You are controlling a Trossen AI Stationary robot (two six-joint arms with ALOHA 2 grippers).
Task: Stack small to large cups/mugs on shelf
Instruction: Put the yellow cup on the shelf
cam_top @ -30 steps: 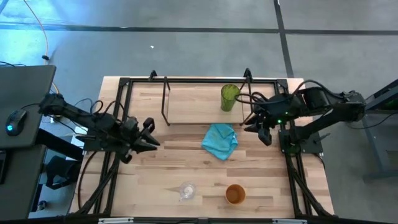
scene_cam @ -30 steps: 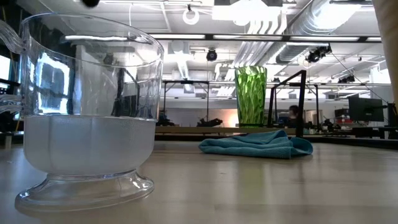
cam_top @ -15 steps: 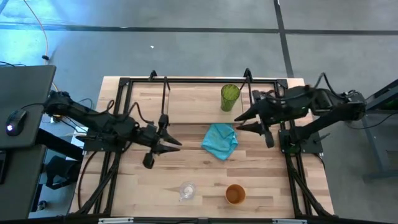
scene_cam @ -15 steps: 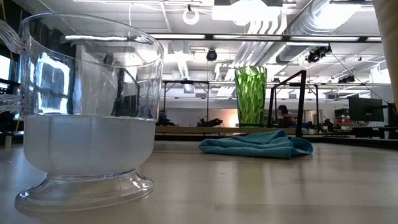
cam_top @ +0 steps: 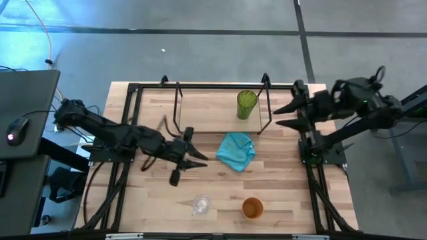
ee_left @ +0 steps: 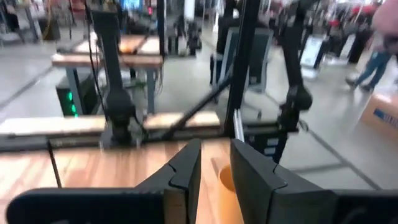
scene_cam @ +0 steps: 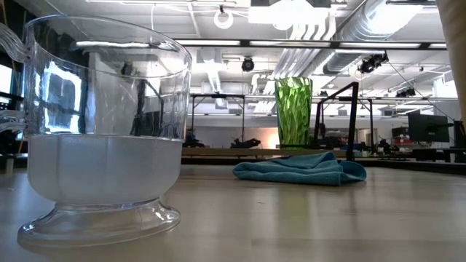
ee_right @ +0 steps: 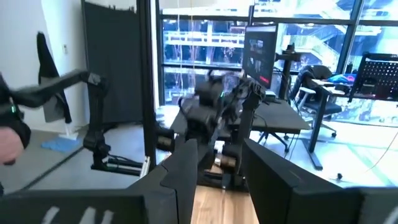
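The green tumbler point(cam_top: 246, 104) stands on the shelf point(cam_top: 200, 123) at the far edge of the tabletop point(cam_top: 153, 200), toward the shelf's right end, while the small clear glass cup point(cam_top: 200, 204) and the orange cup point(cam_top: 252, 208) sit side by side, a little apart, near the front edge. A turquoise cloth point(cam_top: 236, 151) lies between them and the shelf. The left pincer point(cam_top: 200, 160) hangs over the middle of the tabletop, just left of the cloth, its fingers point(ee_left: 186, 167) slightly spread and holding nothing. The right pincer point(cam_top: 283, 115) waits at the right edge beside the shelf, jaws parted and empty. The step in hand looks like a reach for one of the front cups. To do it well, the left pincer should probably spread wider, come down square over the cup's rim, and steer clear of the neighbouring cup.
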